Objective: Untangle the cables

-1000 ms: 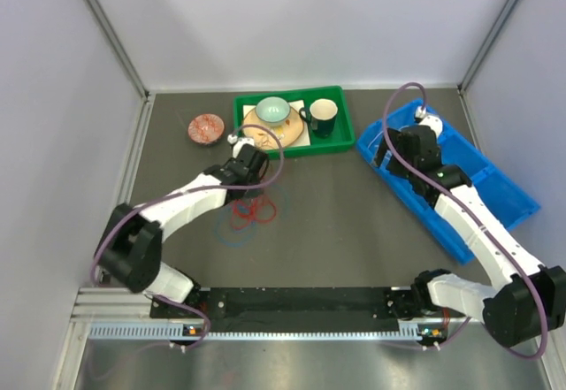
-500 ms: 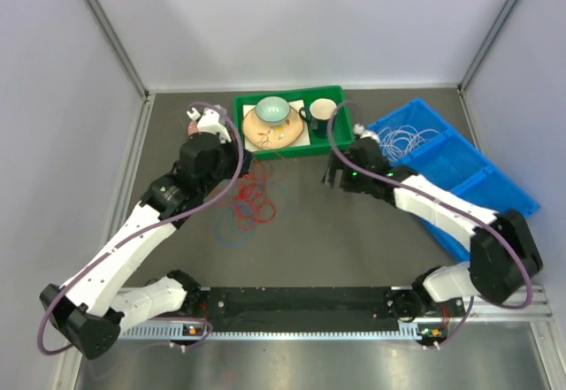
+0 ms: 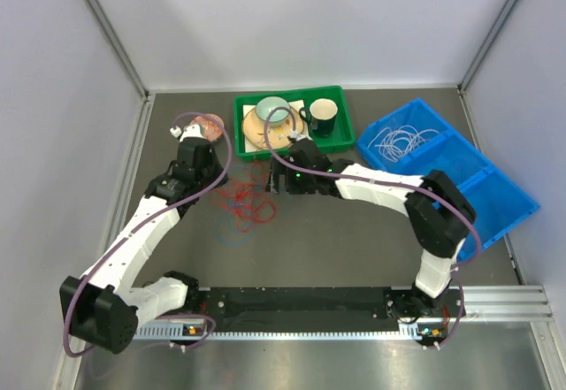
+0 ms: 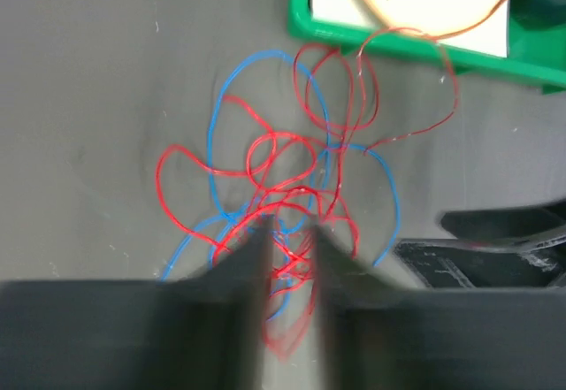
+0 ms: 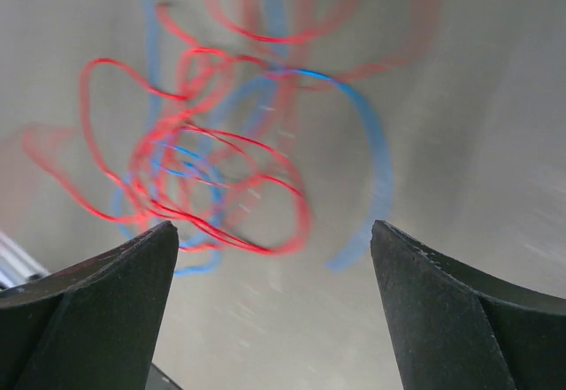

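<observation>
Currently, red cable point(image 3: 246, 197) and blue cable point(image 5: 386, 187) lie tangled on the table point(image 3: 354, 240) near the tray point(image 3: 345, 142); white cable point(image 3: 398, 138) sits in the bin point(image 3: 495, 187). Left gripper point(image 4: 287, 231) barely parted above the tangle; right gripper point(image 5: 271, 226) wide open.

I see red cable point(image 4: 285, 202) + blue cable point(image 4: 212, 133) tangled, loose loops, flat on table point(image 3: 354, 231) (not yet apart) | white cable point(image 3: 400, 138) coiled sep. in blue bin point(image 3: 491, 191)
</observation>
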### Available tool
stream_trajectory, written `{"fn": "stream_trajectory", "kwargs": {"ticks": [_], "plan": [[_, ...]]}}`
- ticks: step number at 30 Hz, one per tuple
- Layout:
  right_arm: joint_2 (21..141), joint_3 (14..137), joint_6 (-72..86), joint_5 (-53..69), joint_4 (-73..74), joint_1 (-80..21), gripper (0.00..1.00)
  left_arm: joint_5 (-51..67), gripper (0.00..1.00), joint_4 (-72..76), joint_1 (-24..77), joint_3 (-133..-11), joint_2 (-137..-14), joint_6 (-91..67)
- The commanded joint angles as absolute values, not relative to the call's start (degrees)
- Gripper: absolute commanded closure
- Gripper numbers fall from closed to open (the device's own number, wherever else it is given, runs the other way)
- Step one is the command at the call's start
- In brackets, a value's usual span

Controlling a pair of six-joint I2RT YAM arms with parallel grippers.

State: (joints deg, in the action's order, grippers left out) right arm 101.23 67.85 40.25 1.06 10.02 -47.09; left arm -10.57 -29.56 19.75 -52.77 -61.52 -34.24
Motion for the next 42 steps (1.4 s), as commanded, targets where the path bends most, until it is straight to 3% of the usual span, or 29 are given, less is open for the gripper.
{"fn": "stream_trajectory", "kwargs": {"ticks": [1, 4, 12, 17, 18, 21, 22, 25, 37, 42], "plan": [[107.3, 76.3, 42.4, 6.0, 6.0, -50.4, 0.11, -8.2, 0.32, -30.2, 19.1, -53.3, -64.3, -35.6], [111.5, 80.4, 43.2, 7.2, 6.1, -52.2, 0.11, -9.5, 0.01, -31.1, 18.6, -54.1, -63.8, -36.1], [119.0, 86.6, 44.9, 8.0, 7.0, -54.9, 0.17, -14.1, 0.01, -33.7, 15.8, -56.3, -57.9, -36.4], [121.3, 88.8, 45.7, 7.3, 7.0, -55.9, 0.34, -16.1, 0.01, -34.4, 14.9, -55.7, -55.3, -37.5], [121.7, 88.9, 45.9, 7.4, 6.9, -55.9, 0.39, -16.2, 0.01, -34.6, 14.6, -55.6, -55.0, -37.5], [121.6, 88.8, 46.3, 6.7, 6.7, -55.9, 0.68, -16.4, 0.01, -35.3, 14.0, -55.7, -54.3, -37.5], [120.4, 88.4, 46.2, 6.2, 6.8, -55.9, 0.98, -16.4, 0.01, -35.3, 13.7, -55.6, -54.1, -37.4], [116.8, 86.7, 44.4, 4.3, 6.6, -55.9, 1.00, -16.5, 0.01, -35.2, 13.4, -55.4, -53.7, -37.2], [78.5, 74.5, 31.2, -9.0, 16.6, -55.7, 1.00, -10.5, 0.01, -29.4, 12.2, -50.1, -60.2, -35.6], [67.7, 71.0, 30.5, -14.6, 20.2, -55.5, 1.00, -0.4, 0.01, -23.5, 12.3, -46.7, -65.0, -33.8]]}}
